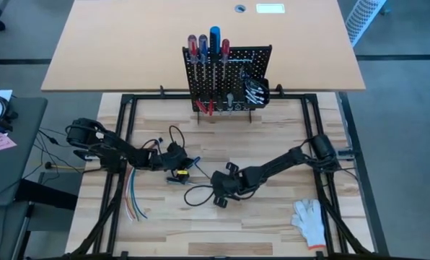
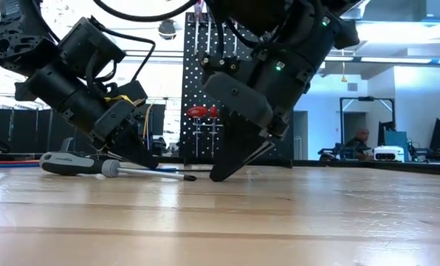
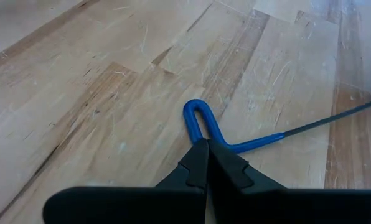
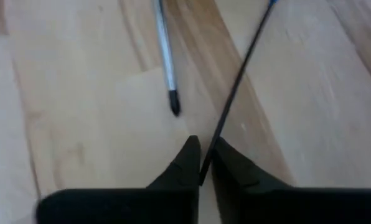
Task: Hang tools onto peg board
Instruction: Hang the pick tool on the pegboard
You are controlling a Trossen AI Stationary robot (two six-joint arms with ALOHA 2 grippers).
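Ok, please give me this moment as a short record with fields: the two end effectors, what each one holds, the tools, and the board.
left end effector: shut on the blue loop of a thin tool lying on the table
right end effector: shut on that tool's thin black rod
loose tool: grey-handled screwdriver flat on the table
peg board: upright at the table's far edge, several screwdrivers and red pliers already hanging
other: white glove, coloured wires

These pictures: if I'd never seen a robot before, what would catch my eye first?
Probably the two dark arms meeting mid-table, the left gripper pinching a blue loop and the right gripper closed on its thin black rod. Behind them stands the black peg board, screwdrivers already hanging on it.
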